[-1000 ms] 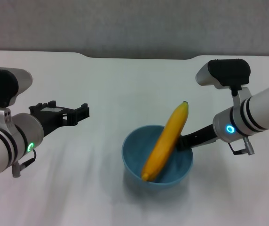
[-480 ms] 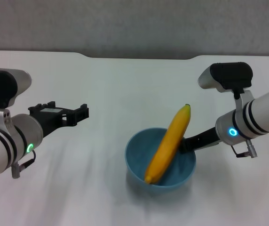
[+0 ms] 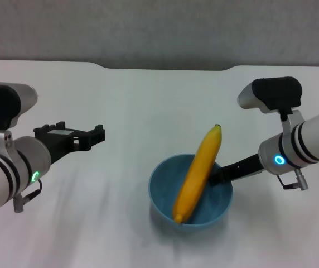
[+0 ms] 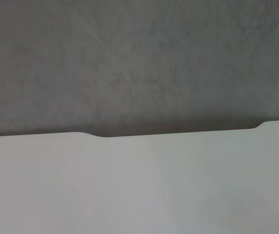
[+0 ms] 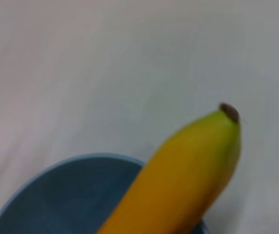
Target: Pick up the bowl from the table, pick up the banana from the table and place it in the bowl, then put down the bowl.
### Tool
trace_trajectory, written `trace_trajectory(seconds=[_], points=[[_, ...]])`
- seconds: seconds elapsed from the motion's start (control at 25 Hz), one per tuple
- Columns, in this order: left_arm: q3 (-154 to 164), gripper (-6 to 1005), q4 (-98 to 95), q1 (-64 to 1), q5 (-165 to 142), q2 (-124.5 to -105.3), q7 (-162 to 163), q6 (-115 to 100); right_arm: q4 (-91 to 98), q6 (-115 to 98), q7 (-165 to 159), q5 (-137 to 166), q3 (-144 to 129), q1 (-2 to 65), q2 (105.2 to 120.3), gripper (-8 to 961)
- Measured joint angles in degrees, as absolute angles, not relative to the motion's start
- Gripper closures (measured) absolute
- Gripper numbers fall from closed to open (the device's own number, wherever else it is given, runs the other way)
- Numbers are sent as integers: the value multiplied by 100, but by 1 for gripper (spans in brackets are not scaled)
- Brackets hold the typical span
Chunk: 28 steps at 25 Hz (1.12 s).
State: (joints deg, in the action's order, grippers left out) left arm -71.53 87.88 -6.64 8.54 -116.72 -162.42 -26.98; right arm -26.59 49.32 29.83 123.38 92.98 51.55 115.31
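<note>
The light-blue bowl (image 3: 215, 205) is at the table's (image 3: 148, 100) front middle. The yellow banana (image 3: 198, 170) stands slanted in it, its lower end on the bowl's bottom and its greenish tip sticking out over the far right rim. My right gripper (image 3: 220, 175) is opening at the bowl's right rim, partly hidden behind the banana. I cannot tell whether the bowl touches the table. The right wrist view shows the banana (image 5: 188, 170) close up over the bowl (image 5: 56, 195). My left gripper (image 3: 81, 129) is open and empty, held above the table well to the left of the bowl.
The white table's far edge with its shallow notch (image 4: 178, 130) meets a grey wall (image 4: 139, 58). Nothing else lies on the table.
My right gripper has moved the bowl with the banana a little to the right and lower toward the table. The left arm has not moved.
</note>
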Motion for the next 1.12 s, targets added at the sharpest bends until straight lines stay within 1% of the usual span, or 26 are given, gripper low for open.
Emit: trace_trajectory(seconds=[0.2, 0.44, 0.64, 0.84, 0.88, 0.92, 0.96, 1.0, 1.12], points=[[-7148, 116, 8791, -608, 857, -11668, -16242, -2657, -3049, 4994, 2988, 12343, 9298, 4870, 11527, 558], [-7173, 116, 8805, -513, 862, -11663, -16242, -2613, -4200, 5385, 2985, 12389, 9353, 4146, 11499, 450], [-7196, 116, 8802, -461, 862, -11662, -16242, -2611, -5100, 5740, 2969, 12403, 9483, 3615, 11476, 223], [-7216, 116, 8760, -441, 854, -11654, -16243, -2583, -5858, 6019, 3191, 12418, 9699, 3108, 11467, 170], [-7222, 116, 8705, -394, 831, -11654, -16254, -2430, -6141, 5929, 3462, 12376, 9836, 2814, 11478, 171], [-7218, 116, 8656, -351, 815, -11654, -16261, -2261, -6141, 5929, 3462, 12376, 9836, 2814, 11478, 171], [-7208, 116, 8575, -283, 808, -11654, -16268, -2031, -6316, 5672, 3808, 12141, 9945, 2512, 11497, 172], [-7208, 116, 8575, -283, 808, -11654, -16268, -2031, -6316, 5672, 3808, 12141, 9945, 2512, 11497, 173], [-7196, 116, 8255, -56, 804, -11657, -16274, -1180, -6200, 5209, 4453, 11393, 9919, 2175, 11508, 174]])
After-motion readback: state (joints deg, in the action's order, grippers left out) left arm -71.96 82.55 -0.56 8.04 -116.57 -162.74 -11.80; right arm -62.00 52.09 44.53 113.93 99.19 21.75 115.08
